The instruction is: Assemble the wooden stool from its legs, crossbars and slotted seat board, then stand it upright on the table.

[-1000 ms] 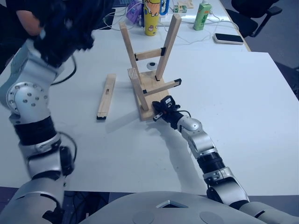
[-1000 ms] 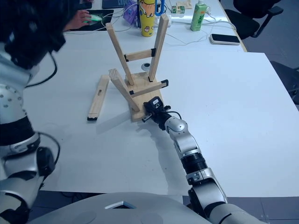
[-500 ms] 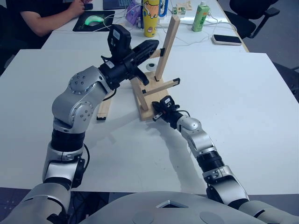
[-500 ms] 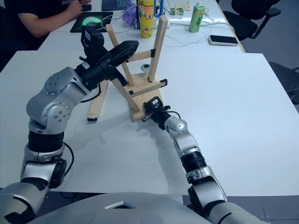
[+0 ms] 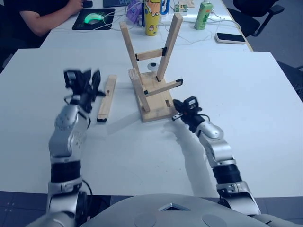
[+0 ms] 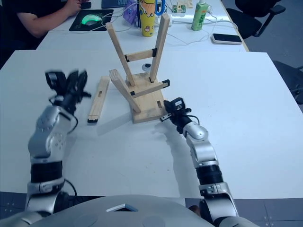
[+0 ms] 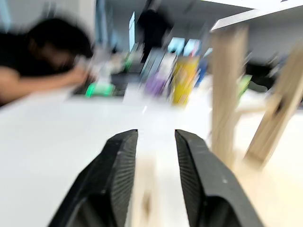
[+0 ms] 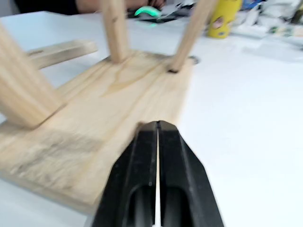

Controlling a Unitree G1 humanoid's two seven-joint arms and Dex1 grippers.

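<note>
1. Left eye view: the left gripper hovers over the left part of the desk. The left wrist view shows its fingers parted by a narrow gap, holding nothing.
2. Just to its right, the loose leg lies flat on the desk, apart from the gripper and from the stool. With so narrow a gap, the fingers would likely land on top of the leg and push or roll it away.
3. At mid-desk the unfinished stool sits upside down, its seat board flat on the desk. Two far legs stand up, joined by a crossbar. A nearer slanted leg carries a second crossbar whose right end hangs free. That leaning leg looks loosely seated, so a bump could lever it out of its slot.
4. Right of the board, the right gripper is moving away from its near right corner, fingers pressed together and holding nothing. Whether they touch the wood is unclear. Any forward push here would likely slide or turn the board, spoiling alignment for the missing leg.
</note>
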